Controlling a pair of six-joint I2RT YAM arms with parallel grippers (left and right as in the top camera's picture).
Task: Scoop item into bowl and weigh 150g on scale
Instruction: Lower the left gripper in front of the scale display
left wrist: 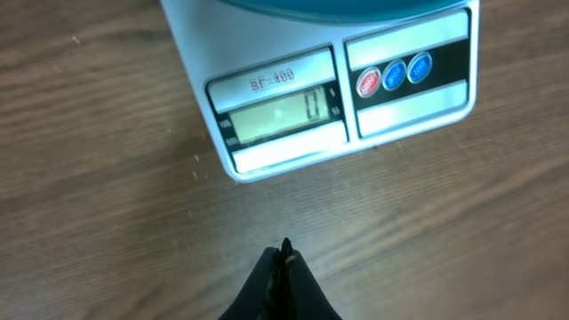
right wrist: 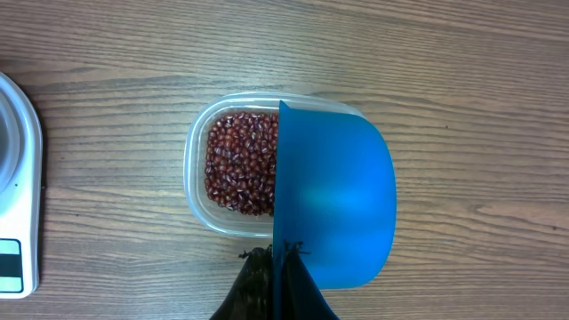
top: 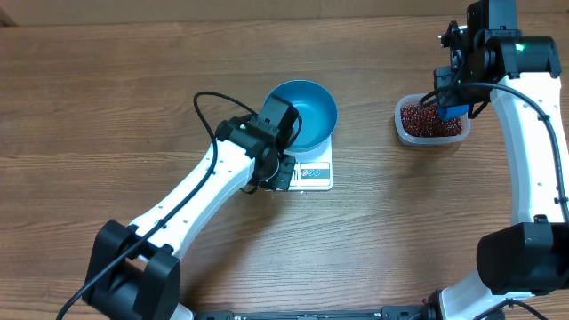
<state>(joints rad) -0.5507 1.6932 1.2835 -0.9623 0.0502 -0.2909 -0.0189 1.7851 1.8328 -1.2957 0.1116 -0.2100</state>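
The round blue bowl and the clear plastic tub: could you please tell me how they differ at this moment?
The deep round blue bowl looks empty; the clear rounded-rectangular plastic tub holds red-brown beans. The bowl sits on the white kitchen scale; the tub sits on the wooden table. The bowl is opaque, the tub see-through. Both are open-topped.

Open table [top: 373, 231] separates scale [top: 316, 174] from tub [top: 402, 126]; scoop [right wrist: 347, 196] overhangs the tub.

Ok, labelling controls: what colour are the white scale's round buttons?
Buttons: one red, two blue; left wrist view.
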